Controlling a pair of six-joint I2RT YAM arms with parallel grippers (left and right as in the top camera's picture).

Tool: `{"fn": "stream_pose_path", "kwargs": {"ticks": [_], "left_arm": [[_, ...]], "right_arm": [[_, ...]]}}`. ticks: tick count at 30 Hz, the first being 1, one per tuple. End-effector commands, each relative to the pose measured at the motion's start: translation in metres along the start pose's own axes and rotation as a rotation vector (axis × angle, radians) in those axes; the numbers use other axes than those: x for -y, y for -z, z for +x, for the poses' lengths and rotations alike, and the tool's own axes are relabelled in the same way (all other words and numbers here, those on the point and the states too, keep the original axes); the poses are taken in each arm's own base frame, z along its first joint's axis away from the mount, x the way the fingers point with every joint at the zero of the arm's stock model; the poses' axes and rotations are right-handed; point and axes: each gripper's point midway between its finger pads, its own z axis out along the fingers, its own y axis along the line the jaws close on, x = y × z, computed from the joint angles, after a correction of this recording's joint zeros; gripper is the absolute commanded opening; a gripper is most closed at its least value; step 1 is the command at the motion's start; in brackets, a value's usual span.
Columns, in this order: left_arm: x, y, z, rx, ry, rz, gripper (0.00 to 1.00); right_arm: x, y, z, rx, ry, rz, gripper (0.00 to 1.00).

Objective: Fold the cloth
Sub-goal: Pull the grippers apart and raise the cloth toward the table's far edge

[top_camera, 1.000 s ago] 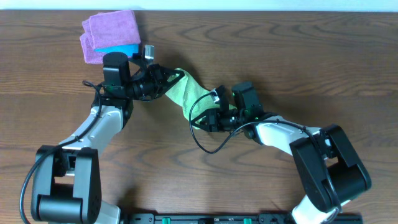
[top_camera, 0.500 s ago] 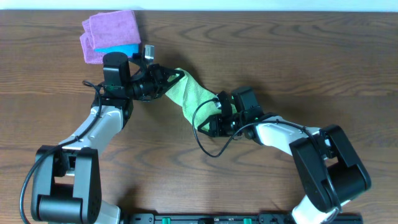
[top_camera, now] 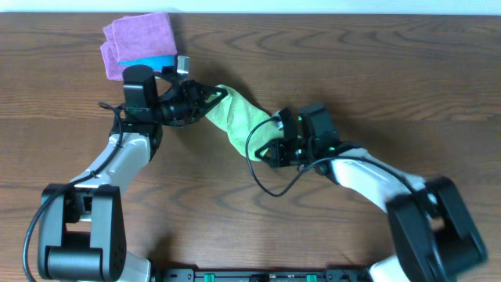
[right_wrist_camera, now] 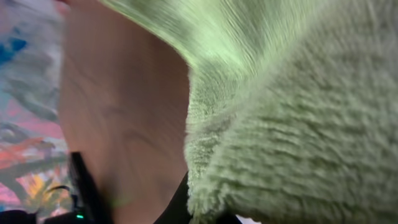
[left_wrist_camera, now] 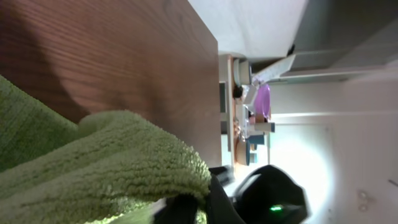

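The lime-green cloth (top_camera: 235, 117) hangs bunched in a twisted band over the wooden table, stretched between both grippers. My left gripper (top_camera: 213, 99) is shut on its upper left end. My right gripper (top_camera: 271, 139) is shut on its lower right end. In the left wrist view the terry cloth (left_wrist_camera: 93, 162) fills the lower left, and its edge is pinched in the dark fingers (left_wrist_camera: 217, 202) at the bottom. The cloth (right_wrist_camera: 298, 118) covers most of the right wrist view, where a dark finger (right_wrist_camera: 177, 211) shows under its hem.
A purple cloth (top_camera: 139, 39) lies folded over a bright blue cloth (top_camera: 156, 63) at the back left, just behind the left wrist. A black cable (top_camera: 262, 178) loops down from the right gripper. The table's far edge (top_camera: 313, 14) runs along the top.
The right gripper has shut on the lower end of the cloth and drawn it slightly to the right. The left gripper kept its hold and shifted a little left.
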Motion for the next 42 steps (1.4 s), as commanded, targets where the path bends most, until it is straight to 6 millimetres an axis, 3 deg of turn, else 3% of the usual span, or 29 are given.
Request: {"fn": "stream_pose_path", "kwargs": {"ticks": [1, 8, 15, 19, 28, 36, 42], "left_arm": [[0.013, 0.006, 0.003, -0.048, -0.053, 0.053, 0.06], [0.025, 0.012, 0.016, -0.131, -0.047, 0.116, 0.06], [0.033, 0.015, 0.016, -0.121, -0.079, 0.124, 0.06], [0.029, 0.013, 0.01, -0.085, -0.07, 0.099, 0.06], [0.028, 0.009, 0.008, -0.066, -0.054, 0.083, 0.06], [0.038, 0.01, -0.015, 0.041, -0.073, 0.087, 0.06], [0.041, 0.011, -0.04, 0.154, -0.092, 0.052, 0.06]], "right_arm": [[-0.023, 0.021, -0.011, 0.054, 0.047, -0.031, 0.01], [-0.051, 0.063, -0.029, 0.171, 0.084, -0.041, 0.01], [-0.036, 0.105, -0.062, 0.339, 0.068, 0.035, 0.01], [-0.027, 0.118, -0.075, 0.394, 0.059, 0.056, 0.01], [-0.04, 0.13, -0.093, 0.442, 0.042, 0.03, 0.01], [-0.045, 0.15, -0.122, 0.561, 0.081, 0.076, 0.01], [-0.032, 0.159, -0.153, 0.641, 0.079, 0.156, 0.01]]}}
